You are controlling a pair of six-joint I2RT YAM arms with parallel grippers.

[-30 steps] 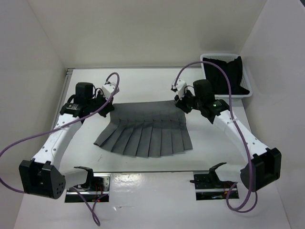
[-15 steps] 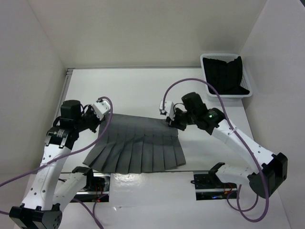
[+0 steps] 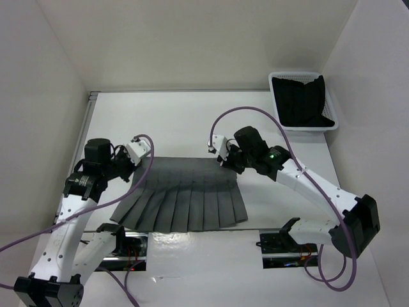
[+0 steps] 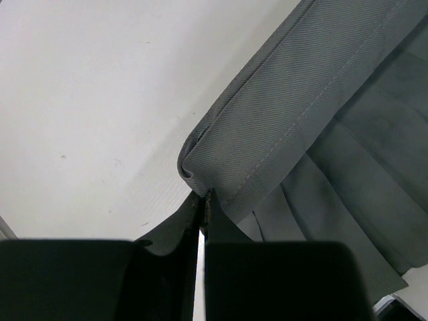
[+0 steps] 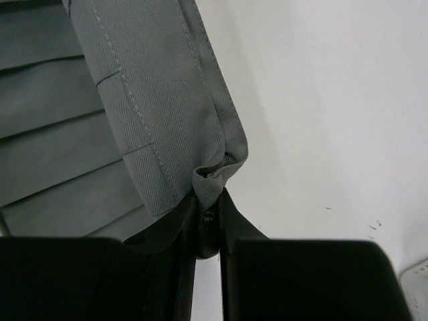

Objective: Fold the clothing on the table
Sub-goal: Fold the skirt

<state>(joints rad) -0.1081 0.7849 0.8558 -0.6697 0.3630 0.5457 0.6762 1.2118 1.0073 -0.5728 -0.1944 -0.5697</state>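
Left wrist view: left gripper (image 4: 200, 199) pinched almost fully shut on the 9 o'clock end of the waistband (image 4: 287, 107); only a hairline shows between the dark fingers (image 4: 170, 231); the cloth corner is bunched just above the tips.

Right wrist view: right gripper (image 5: 207, 200) clamped on the 3 o'clock end; its gap is a shade wider, with a puckered fold of grey fabric wedged in it.

Top view: skirt (image 3: 185, 198) held up by its waistband over the table (image 3: 179, 115), toward 6 o'clock of the tabletop; hem nearest the arm bases, waistband on the far side, drawn straight between the two grippers.

Judgement: both ends are pinched so the band runs taut and level; the top edge can then travel as one line toward the hem for a half fold; a grip at one end alone would likely let the pleats splay. Fold not yet made; pleats hang flat and orderly.

White mesh basket (image 3: 276, 78) holding a black cloth (image 3: 303, 102) at 1 o'clock, well apart from the skirt.

Writing: none legible; no label or brand visible on the waistband, only stitch lines.
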